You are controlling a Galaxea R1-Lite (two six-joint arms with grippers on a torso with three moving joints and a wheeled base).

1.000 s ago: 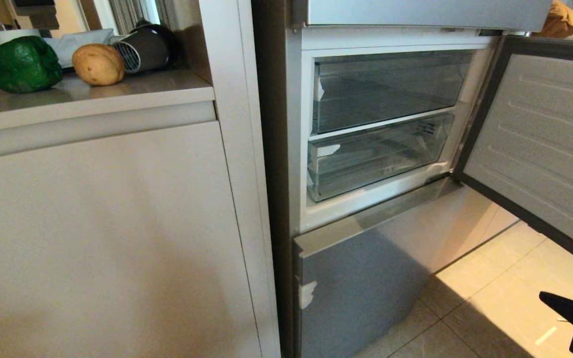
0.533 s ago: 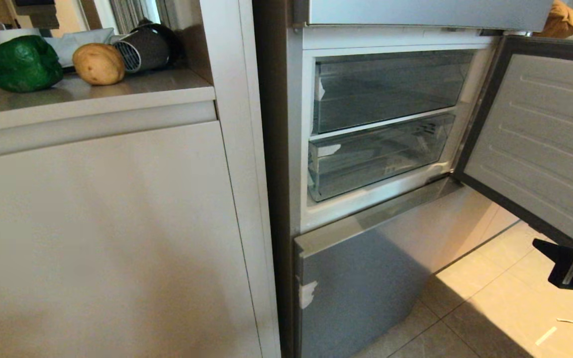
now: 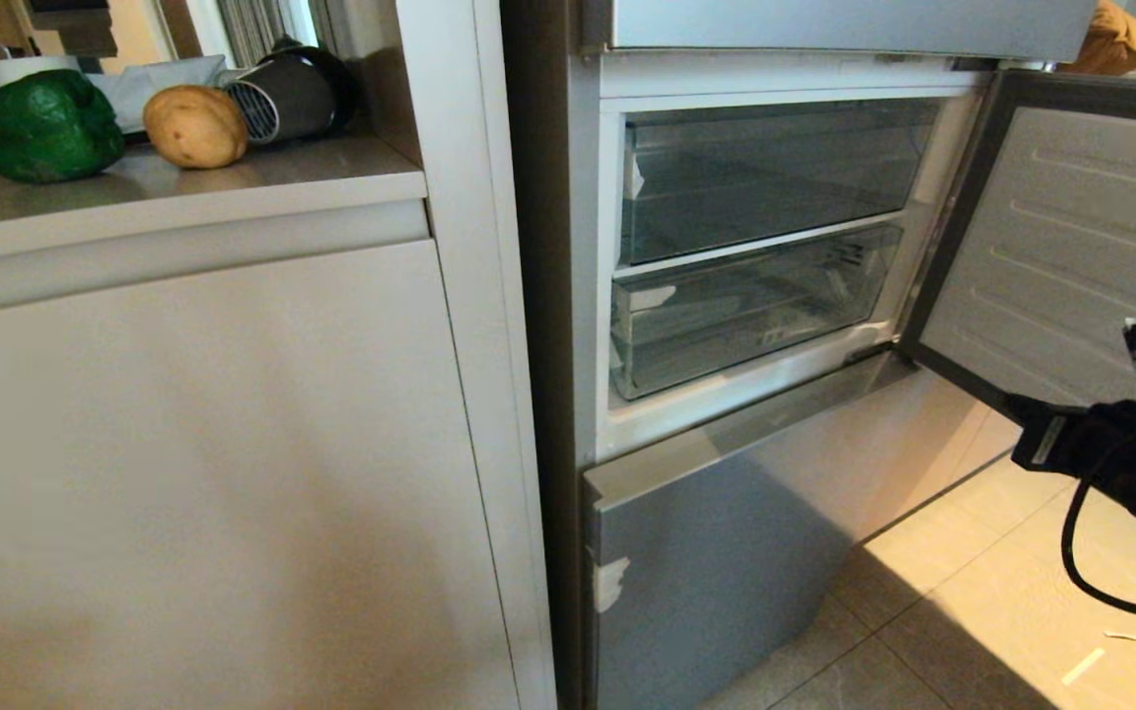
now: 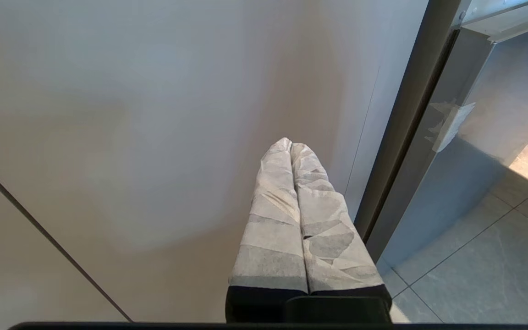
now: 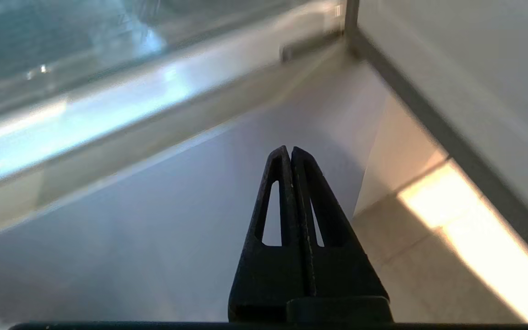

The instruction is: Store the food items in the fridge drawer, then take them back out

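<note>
1. A glossy dark-green pepper, lumpy and rounded, is sitting on the smooth beige counter at the far left.
2. A matte tan potato, oval and slightly dimpled, is lying just beside the pepper, and its other side is nearly touching the ribbed nozzle of a grey hair dryer.
3. The fridge door is standing wide open, showing a pale moulded inner liner with shallow horizontal ridges.
4. Two clear plastic drawers are sitting pushed in, one above the other; the lower drawer is wide and shallow with a transparent front wall, and the upper drawer is deeper.
5. Below them a brushed silver-blue panel is showing a scuffed white patch at its left edge.
6. The right gripper, black, tapered and slotted, is hovering low at the right, in front of the open door, its fingers pressed together on nothing.
7. The left gripper, wrapped in creased white tape, is pointing at the plain cabinet front, its fingers closed and empty.
8. Cream floor tiles are catching warm sunlight.
</note>
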